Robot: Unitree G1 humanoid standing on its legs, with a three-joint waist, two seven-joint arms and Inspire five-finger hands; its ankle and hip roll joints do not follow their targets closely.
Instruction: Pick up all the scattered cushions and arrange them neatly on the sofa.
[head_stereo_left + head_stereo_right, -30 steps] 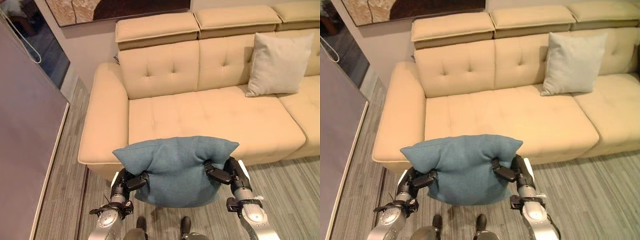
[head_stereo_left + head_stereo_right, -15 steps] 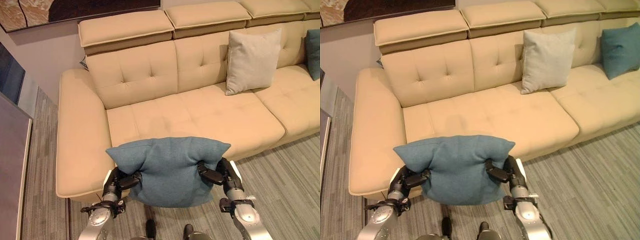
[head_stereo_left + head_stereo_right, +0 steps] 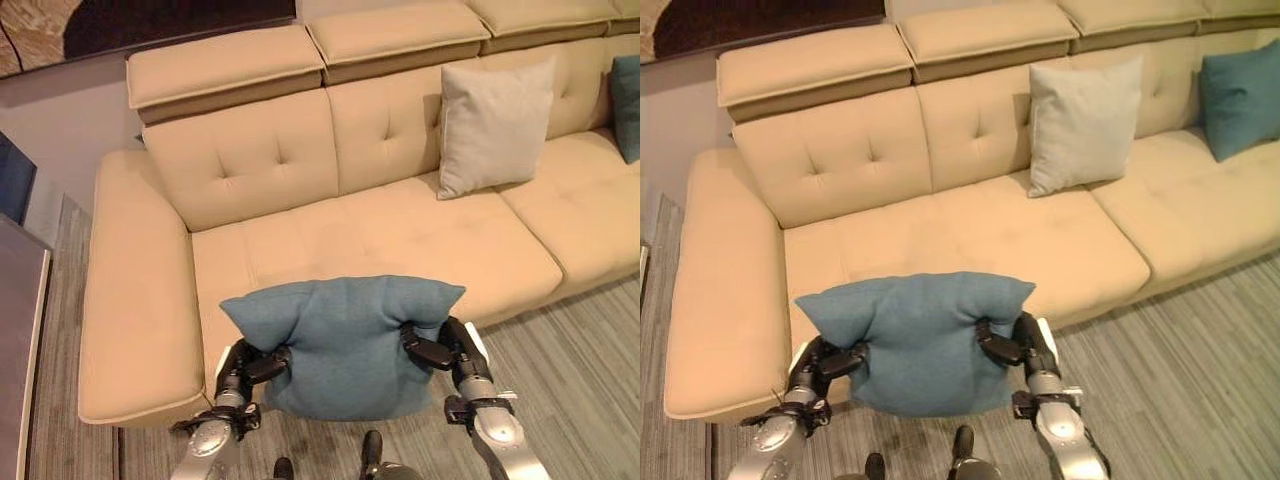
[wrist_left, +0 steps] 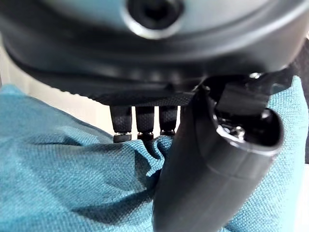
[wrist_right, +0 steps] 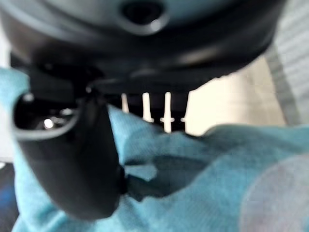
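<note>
The teal-blue cushion (image 3: 345,345) hangs upright between the left hand (image 3: 250,366) and the right hand (image 3: 440,350), its woven cloth pinched at each side edge so the top corners flare out above both hands and the middle bulges forward. A pale grey cushion (image 3: 492,125) leans upright against the backrest of the tan sofa (image 3: 300,235), well beyond the right hand. Another teal cushion (image 3: 1241,95) stands against the backrest farther off on that same side, well apart from both hands.
</note>
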